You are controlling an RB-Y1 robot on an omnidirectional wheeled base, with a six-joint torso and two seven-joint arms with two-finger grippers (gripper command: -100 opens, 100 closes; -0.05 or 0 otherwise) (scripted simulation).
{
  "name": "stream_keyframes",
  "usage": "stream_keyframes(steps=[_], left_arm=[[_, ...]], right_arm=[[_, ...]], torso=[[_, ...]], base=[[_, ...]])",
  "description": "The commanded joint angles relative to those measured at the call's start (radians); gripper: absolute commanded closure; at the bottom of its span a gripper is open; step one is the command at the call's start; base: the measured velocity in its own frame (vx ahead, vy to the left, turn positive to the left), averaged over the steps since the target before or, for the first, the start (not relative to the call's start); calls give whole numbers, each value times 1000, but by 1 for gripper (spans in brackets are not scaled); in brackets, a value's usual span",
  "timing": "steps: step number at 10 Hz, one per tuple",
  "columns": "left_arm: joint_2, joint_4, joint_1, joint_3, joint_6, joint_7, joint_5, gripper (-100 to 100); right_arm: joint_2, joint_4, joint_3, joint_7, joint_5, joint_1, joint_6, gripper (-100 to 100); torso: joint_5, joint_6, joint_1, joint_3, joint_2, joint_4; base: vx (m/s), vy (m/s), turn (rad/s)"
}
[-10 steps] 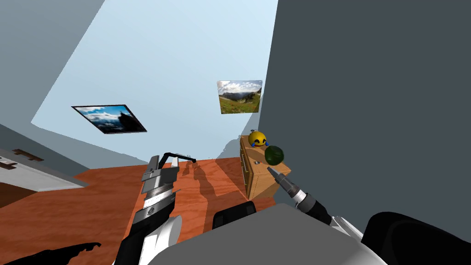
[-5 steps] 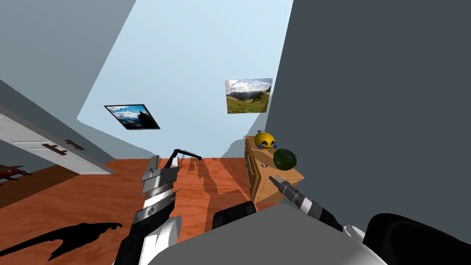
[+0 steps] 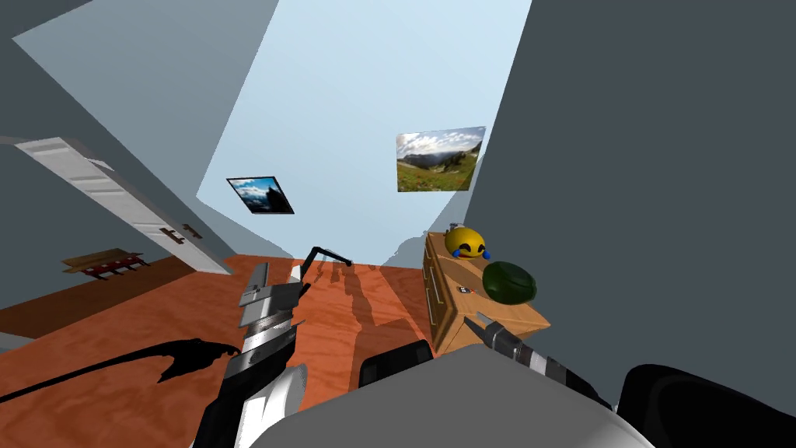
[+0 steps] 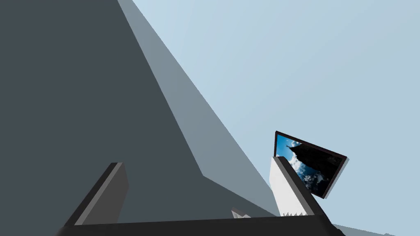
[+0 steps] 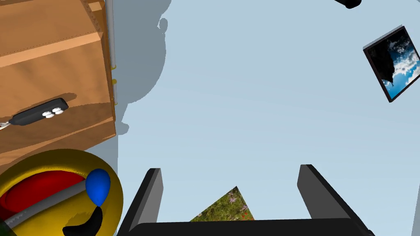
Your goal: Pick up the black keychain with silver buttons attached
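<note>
The small black keychain with pale buttons (image 5: 39, 112) lies flat on the light wooden dresser (image 5: 49, 57). A yellow laughing-crying emoji ball (image 5: 53, 192) and a dark green round object (image 3: 509, 282) crowd close by. The right gripper (image 5: 229, 196) points past the dresser, fingers spread; the left gripper (image 4: 197, 192) is spread too.

The left gripper (image 4: 197, 162) has its two fingers (image 4: 102, 194) spread well apart, one shadowed, one lit white.

The dresser (image 3: 447, 319) is light brown with wood grain. On it, the keychain (image 5: 39, 112) is black with pale silver-white buttons, the ball (image 3: 509, 282) dark green, and the face toy (image 3: 465, 243) yellow with blue tears and a red mouth.
</note>
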Motion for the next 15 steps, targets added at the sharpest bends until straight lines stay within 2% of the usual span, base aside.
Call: stream_keyframes(steps=[1,2,3,4,5,6,9,11,12,15], left_arm=[[0,0,0,0,0,0,0,0],[0,0,0,0,0,0,0,0],[0,0,0,0,0,0,0,0],[0,0,0,0,0,0,0,0],[0,0,0,0,0,0,0,0],[0,0,0,0,0,0,0,0],[0,0,0,0,0,0,0,0],[0,0,0,0,0,0,0,0],[0,0,0,0,0,0,0,0],[0,0,0,0,0,0,0,0]], right_arm=[[-5,14,5,4,50,9,-2,-100],[-5,14,5,4,57,9,-2,-100],[-30,36,-2,-2,98,34,-7,-100],[-30,36,-2,-2,119,34,-7,-100],[-54,58,-9,-9,152,57,-12,-100],[-54,58,-9,-9,180,57,-12,-100],[-101,102,-23,-25,270,100,-20,-100],[-101,102,-23,-25,303,100,-20,-100],[-124,122,-31,-33,341,120,-23,-100],[-146,142,-39,-43,421,138,-26,-100]], torso=[[0,0,0,0,0,0],[0,1,0,0,1,0],[0,1,-1,1,2,0],[0,0,-1,1,2,0],[0,1,-1,1,1,0],[0,0,-1,0,0,0],[0,1,-1,-1,-1,0],[0,1,-1,0,1,0],[0,1,-1,1,3,1],[0,1,-2,0,0,0]], base=[[58,22,123],[26,8,-33],[48,16,225],[56,14,167],[88,14,232],[79,10,144],[81,8,221],[40,-3,78],[50,3,244],[62,-9,171]])
